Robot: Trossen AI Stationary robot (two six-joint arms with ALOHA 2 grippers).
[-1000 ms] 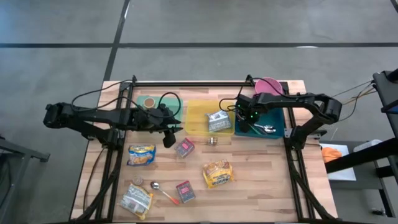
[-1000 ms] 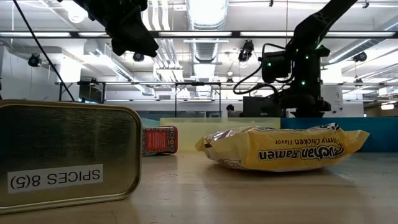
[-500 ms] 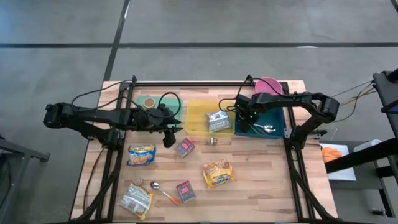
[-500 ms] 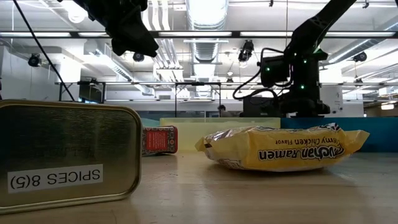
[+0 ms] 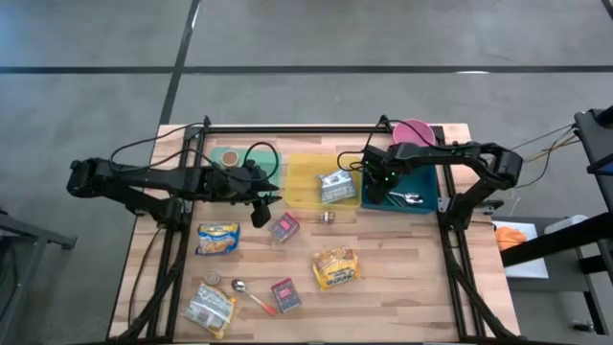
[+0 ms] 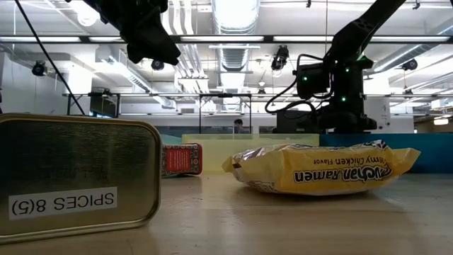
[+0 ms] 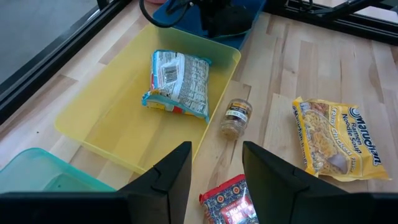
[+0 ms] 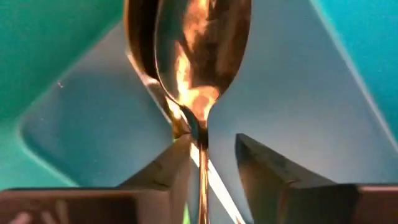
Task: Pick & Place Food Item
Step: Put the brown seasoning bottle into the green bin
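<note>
My right gripper [image 8: 211, 162] points down into the blue tray [image 5: 426, 182], open, its fingers on either side of a metal spoon's handle [image 8: 200, 134]. The spoon's bowl [image 8: 199, 43] lies on the tray floor beside another spoon. My left gripper [image 7: 216, 180] hangs open above the table near the yellow tray [image 7: 118, 124], holding nothing. A silver food packet [image 7: 177, 84] lies flat in that tray. On the wood lie a small jar [image 7: 235, 118], a yellow ramen packet [image 7: 333, 137] and a red spice tin [image 5: 284, 227]. My right gripper stands astride the spoon's handle [image 8: 200, 134] from above, fingers pointing down. The handle runs close along one finger [image 8: 180, 155]; I cannot tell whether they touch. The spoon lies on the tray floor.
More ramen packets [image 5: 218, 238] [image 5: 211, 307], a second tin [image 5: 285, 294] and a loose spoon [image 5: 251, 295] lie toward the near left. A pink bowl [image 5: 414, 129] and a green tray [image 5: 230, 156] stand along the far edge. A brass spice tin [image 6: 74, 173] fills the low view's left.
</note>
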